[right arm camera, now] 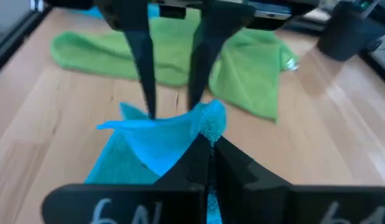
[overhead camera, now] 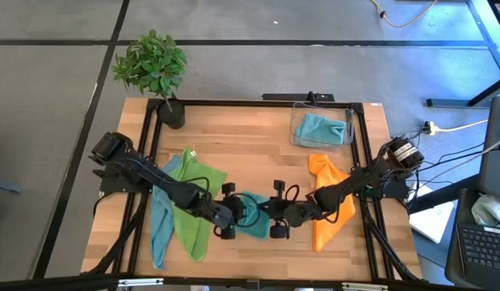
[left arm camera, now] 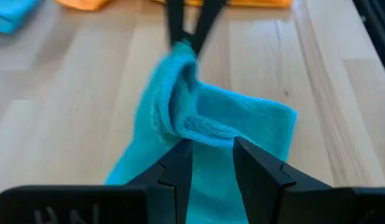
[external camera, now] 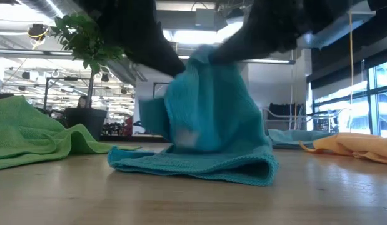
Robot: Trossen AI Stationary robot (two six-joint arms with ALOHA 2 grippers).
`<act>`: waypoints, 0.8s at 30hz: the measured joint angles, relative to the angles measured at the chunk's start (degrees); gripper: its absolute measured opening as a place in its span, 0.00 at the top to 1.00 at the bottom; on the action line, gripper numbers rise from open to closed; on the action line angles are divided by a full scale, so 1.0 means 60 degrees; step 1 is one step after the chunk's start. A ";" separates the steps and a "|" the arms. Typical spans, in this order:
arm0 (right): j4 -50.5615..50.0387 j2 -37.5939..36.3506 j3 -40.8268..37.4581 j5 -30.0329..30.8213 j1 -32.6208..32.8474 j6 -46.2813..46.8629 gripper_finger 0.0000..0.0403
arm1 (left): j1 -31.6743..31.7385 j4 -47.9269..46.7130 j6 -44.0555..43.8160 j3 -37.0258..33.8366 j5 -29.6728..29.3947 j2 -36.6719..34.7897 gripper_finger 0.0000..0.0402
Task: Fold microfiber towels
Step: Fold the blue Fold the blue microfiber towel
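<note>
A: Item, soft teal microfiber towel (overhead camera: 251, 215): location?
B: Centre front of the wooden tabletop (overhead camera: 258, 145), one part lifted, the rest bunched on the wood.
A: Right pincer (right arm camera: 209, 138)?
B: Clenched on the towel's raised edge.
A: Left pincer (left arm camera: 212, 144)?
B: Fingers parted, straddling a towel fold; grip unclear.
</note>
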 joint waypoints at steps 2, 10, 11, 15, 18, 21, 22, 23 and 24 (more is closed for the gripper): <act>0.0074 0.0000 0.0001 0.0010 -0.0039 -0.0098 0.96 | 0.0116 -0.0251 0.0000 0.0000 -0.0097 -0.0290 0.73; -0.0308 0.0000 0.0001 0.0004 -0.0044 -0.0237 0.96 | 0.0488 -0.1531 -0.0042 0.0004 -0.0481 -0.1442 0.73; -0.0298 0.0000 0.0001 0.0004 -0.0047 -0.0236 0.96 | 0.0537 -0.1505 -0.0050 0.0004 -0.0441 -0.1476 0.73; -0.0076 0.0000 0.0001 0.0001 -0.0355 -0.0096 0.96 | 0.0746 -0.1620 -0.0041 0.0004 0.0031 -0.1445 0.73; 0.0365 0.0000 0.0001 0.0287 -0.0754 0.0509 0.96 | 0.0973 -0.1963 0.0025 0.0004 -0.0072 -0.1432 0.73; 0.0261 0.0000 0.0001 0.0622 -0.1132 0.1054 0.96 | 0.1161 -0.2117 0.0029 0.0000 -0.0234 -0.1500 0.73; 0.0158 0.0001 0.0001 0.0729 -0.1226 0.1093 0.96 | 0.1206 -0.2120 0.0029 0.0004 -0.0255 -0.1517 0.73; 0.0050 0.0002 0.0001 0.0760 -0.1302 0.1163 0.96 | 0.1215 -0.2159 0.0033 0.0004 -0.0258 -0.1513 0.73; -0.0108 0.0001 0.0001 0.0761 -0.1374 0.1311 0.96 | 0.1215 -0.2273 0.0033 0.0004 -0.0258 -0.1506 0.73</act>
